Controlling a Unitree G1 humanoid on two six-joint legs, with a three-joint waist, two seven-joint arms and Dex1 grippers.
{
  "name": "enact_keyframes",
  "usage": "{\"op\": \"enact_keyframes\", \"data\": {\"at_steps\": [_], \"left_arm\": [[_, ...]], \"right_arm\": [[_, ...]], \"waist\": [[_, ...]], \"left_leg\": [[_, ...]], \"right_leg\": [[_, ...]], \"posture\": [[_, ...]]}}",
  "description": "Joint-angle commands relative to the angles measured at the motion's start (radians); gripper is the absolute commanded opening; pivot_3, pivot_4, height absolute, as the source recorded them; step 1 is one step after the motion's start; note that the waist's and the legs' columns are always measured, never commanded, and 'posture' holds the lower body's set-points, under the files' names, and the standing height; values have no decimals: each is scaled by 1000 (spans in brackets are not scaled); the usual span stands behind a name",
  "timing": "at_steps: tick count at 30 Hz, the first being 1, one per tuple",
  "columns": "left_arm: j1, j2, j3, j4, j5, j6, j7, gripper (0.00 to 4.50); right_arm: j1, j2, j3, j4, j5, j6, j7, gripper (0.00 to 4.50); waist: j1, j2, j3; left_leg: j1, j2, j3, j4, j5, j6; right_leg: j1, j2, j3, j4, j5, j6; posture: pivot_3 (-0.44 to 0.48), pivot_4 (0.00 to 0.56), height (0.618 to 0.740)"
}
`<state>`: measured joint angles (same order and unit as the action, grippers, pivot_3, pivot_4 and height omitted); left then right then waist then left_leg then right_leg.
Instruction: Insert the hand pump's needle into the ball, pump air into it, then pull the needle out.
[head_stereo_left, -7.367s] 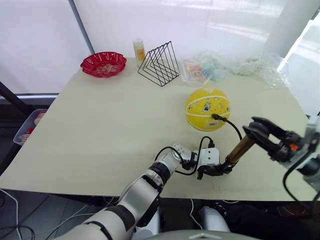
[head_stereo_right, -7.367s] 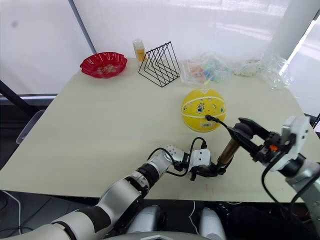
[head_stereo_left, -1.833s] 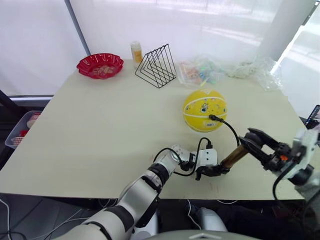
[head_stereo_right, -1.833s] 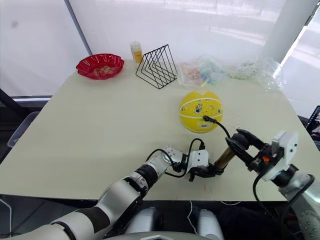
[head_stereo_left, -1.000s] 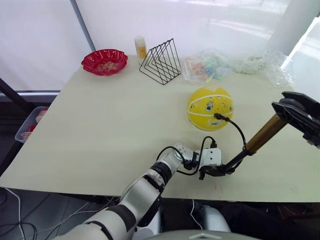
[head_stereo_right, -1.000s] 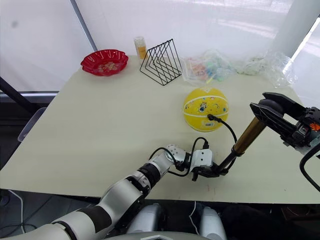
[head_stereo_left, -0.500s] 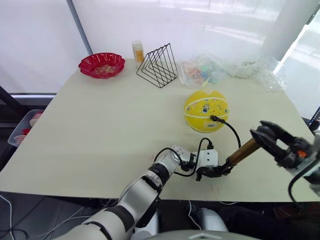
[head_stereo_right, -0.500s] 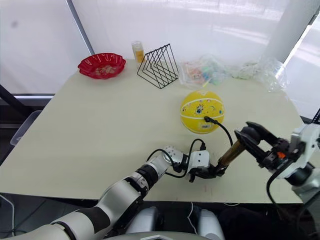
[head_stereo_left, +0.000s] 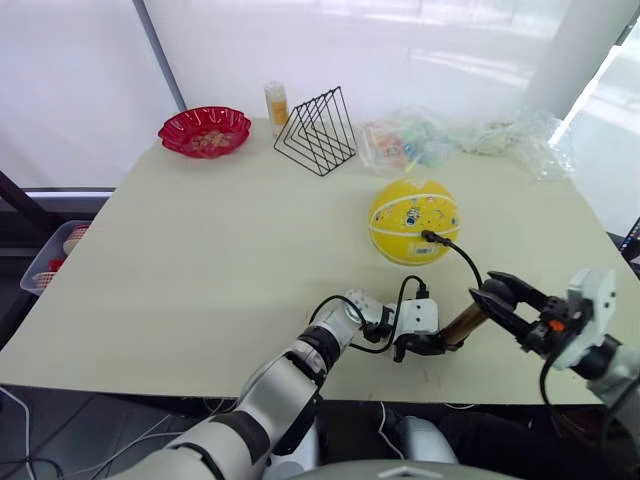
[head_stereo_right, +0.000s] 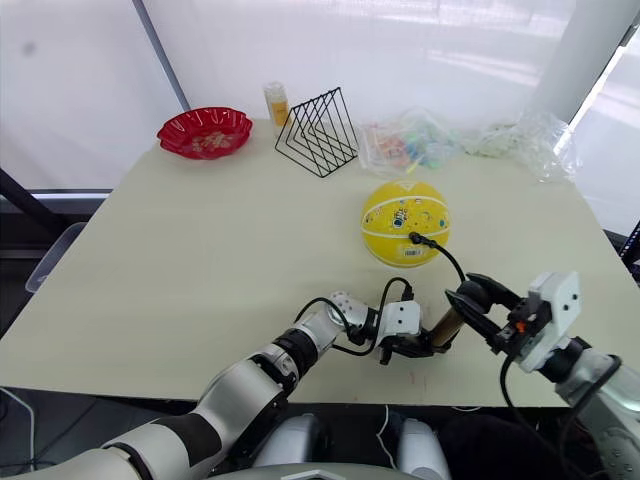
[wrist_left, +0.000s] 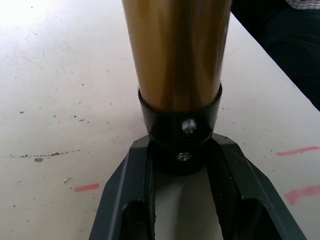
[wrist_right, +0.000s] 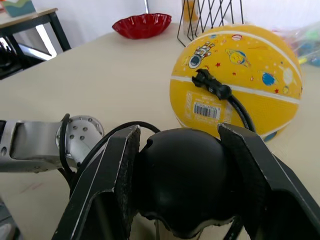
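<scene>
Round yellow rubber ball (head_stereo_left: 413, 221) w/ white seams sits mid-table (head_stereo_left: 200, 260); hose fitting plugged into its near side. Hand pump (head_stereo_left: 462, 325) — bronze metal barrel, black caps — slants near front edge. Left gripper (head_stereo_left: 425, 343) clamps its base, right gripper (head_stereo_left: 495, 300) squeezes the handle. Red scalloped bowl (head_stereo_left: 205, 131) has a patterned bottom, is empty.
</scene>
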<state>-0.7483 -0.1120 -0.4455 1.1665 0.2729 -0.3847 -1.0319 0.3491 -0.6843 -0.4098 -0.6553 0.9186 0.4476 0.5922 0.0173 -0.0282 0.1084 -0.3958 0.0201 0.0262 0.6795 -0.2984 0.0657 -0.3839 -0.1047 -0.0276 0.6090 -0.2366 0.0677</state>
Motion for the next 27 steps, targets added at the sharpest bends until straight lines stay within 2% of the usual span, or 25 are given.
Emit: {"op": "enact_keyframes", "data": {"at_steps": [1, 4, 7, 10, 13, 18, 20, 22, 27], "left_arm": [[63, 57, -77, 119, 99, 64, -39, 1022], [60, 57, -76, 120, 97, 66, -42, 1022], [58, 57, -75, 121, 97, 67, -43, 1022], [55, 57, -76, 122, 98, 66, -45, 1022], [55, 58, -77, 122, 98, 64, -45, 1022], [57, 59, -76, 120, 97, 64, -45, 1022], [59, 59, -75, 118, 96, 63, -45, 1022], [60, 59, -74, 116, 94, 62, -46, 1022], [61, 56, -68, 111, 88, 61, -40, 1022]], "right_arm": [[-64, -93, -306, -93, 228, 2, -70, 1993], [-87, -162, -439, -88, 354, 33, -99, 1993], [-132, -220, -511, -88, 447, 52, -152, 1993], [-196, -261, -550, -88, 536, 54, -222, 1993], [-197, -252, -537, -101, 545, 74, -240, 1992], [-36, -161, -375, -135, 322, 130, -161, 1992], [34, -110, -275, -122, 203, 110, -114, 1992], [67, -70, -183, -91, 111, 77, -84, 1992], [84, 22, 19, -11, -58, -7, -30, 1992]], "waist": [[2, 4, 5], [4, 4, 9], [6, 2, 13], [3, 0, 17], [4, -1, 18], [3, -7, 14], [0, -15, 7], [-5, -24, -2], [-6, -25, -8]], "left_leg": [[-2, -1, 1, 0, 0, 0], [-3, -2, 3, 0, 0, 0], [-3, -3, 7, 0, 0, 0], [-4, -4, 15, 1, 0, 1], [-6, -4, 19, 1, 0, 1], [-4, -3, 22, 2, -2, 5], [-3, -3, 22, 2, -3, 5], [-1, -1, 22, 2, -3, 5], [2, 2, 21, 2, -3, 5]], "right_leg": [[-2, -1, 1, 0, 1, 1], [-3, 0, 3, 0, 1, 2], [-5, 0, 8, 0, 2, 4], [-9, 2, 15, 0, 4, 7], [-13, 4, 19, 1, 5, 9], [-12, 5, 23, 0, 7, 13], [-12, 6, 24, 0, 7, 12], [-11, 5, 24, 0, 6, 10], [-11, 4, 24, 1, 6, 7]], "posture": [[0, 150, 737], [0, 150, 737], [0, 150, 737], [0, 150, 737], [0, 150, 737], [0, 150, 737], [0, 150, 737], [0, 150, 737], [0, 150, 737]]}}
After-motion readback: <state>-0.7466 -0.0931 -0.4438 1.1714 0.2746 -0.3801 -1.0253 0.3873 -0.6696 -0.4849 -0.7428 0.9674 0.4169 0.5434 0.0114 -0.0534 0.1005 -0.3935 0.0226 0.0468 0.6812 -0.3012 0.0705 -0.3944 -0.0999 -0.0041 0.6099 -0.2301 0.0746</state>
